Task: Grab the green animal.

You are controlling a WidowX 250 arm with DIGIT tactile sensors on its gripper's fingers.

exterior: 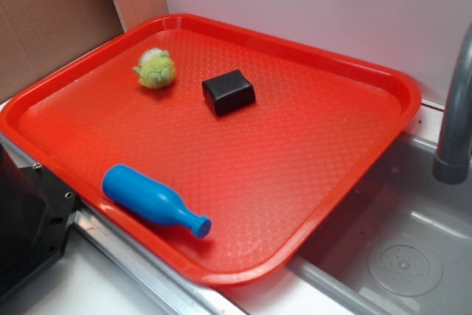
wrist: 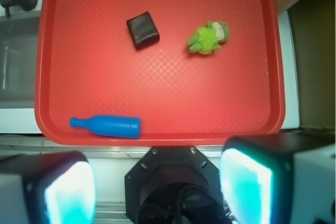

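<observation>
Three objects on one red tray (exterior: 383, 86): green animal (exterior: 155, 69) toward the far corner, black block (exterior: 228, 91) just beside it but apart, blue bottle-shaped toy (exterior: 151, 201) well apart along the near edge. Gripper (wrist: 157, 182) spread wide, empty, hanging back over the near rim in the wrist view, pads (wrist: 245, 184) glowing pale at the bottom edge. Likely trouble: soft, round, fuzzy plush, so prone to squashing or rolling out from a shallow pinch; fingers closing on loose tufts only; a wide opening clipping the smooth, squarish block next door; hard plastic fingertips skating on the tray's fine diamond texture. Steel sink (exterior: 398, 256) alongside, a drop hazard only if carried that way.
</observation>
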